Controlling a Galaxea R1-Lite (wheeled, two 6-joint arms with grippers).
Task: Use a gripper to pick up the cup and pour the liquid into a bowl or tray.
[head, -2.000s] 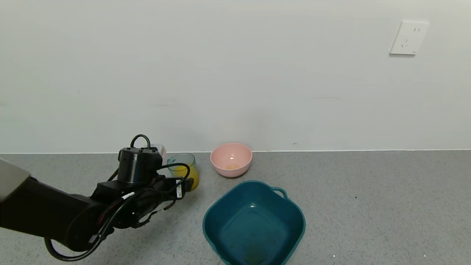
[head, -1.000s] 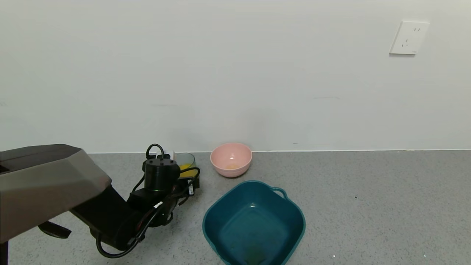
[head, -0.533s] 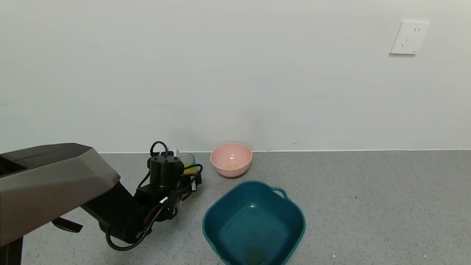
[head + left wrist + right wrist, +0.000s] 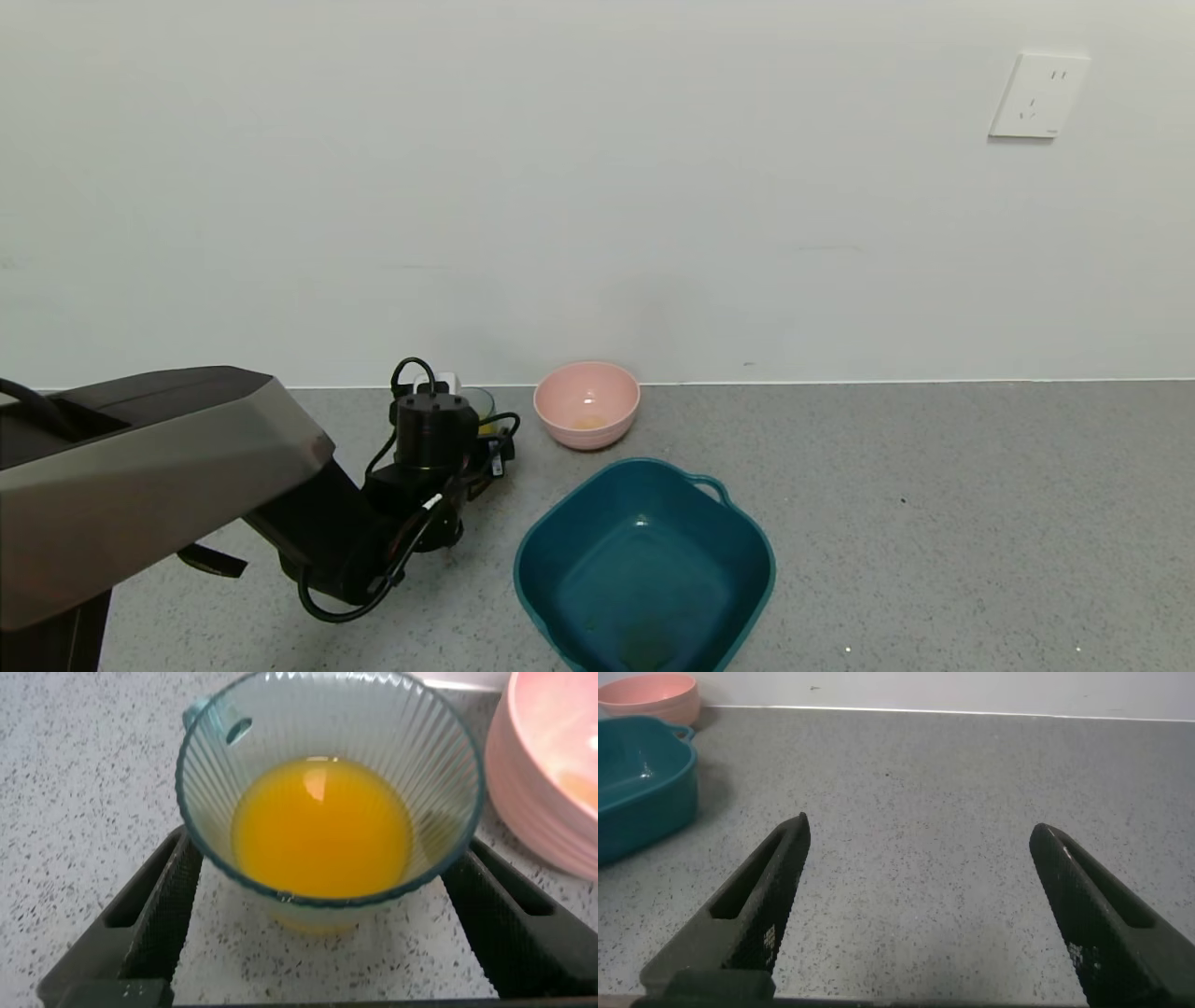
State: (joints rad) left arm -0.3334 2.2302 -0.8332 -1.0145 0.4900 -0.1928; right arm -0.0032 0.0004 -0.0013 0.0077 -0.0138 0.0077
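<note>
The cup (image 4: 482, 403) stands upright on the grey speckled surface near the wall, mostly hidden behind my left wrist. In the left wrist view the ribbed cup (image 4: 448, 775) holds orange liquid (image 4: 322, 826) in its lower part. My left gripper (image 4: 327, 854) is open, with one black finger (image 4: 154, 919) on each side of the cup, low beside it. In the head view the left gripper (image 4: 487, 441) is at the cup. The teal basin (image 4: 747, 537) lies to the right and nearer me. My right gripper (image 4: 920, 826) is open and empty over bare surface.
A pink bowl (image 4: 586, 403) stands by the wall just right of the cup and shows in the left wrist view (image 4: 551, 765). The white wall runs close behind both. The basin (image 4: 645, 784) and pink bowl (image 4: 649, 693) lie far from the right gripper.
My left arm has reached forward toward the wall, bringing its fingers around the cup. The wrist now hides most of the cup. Cup, bowl and basin have not moved.
</note>
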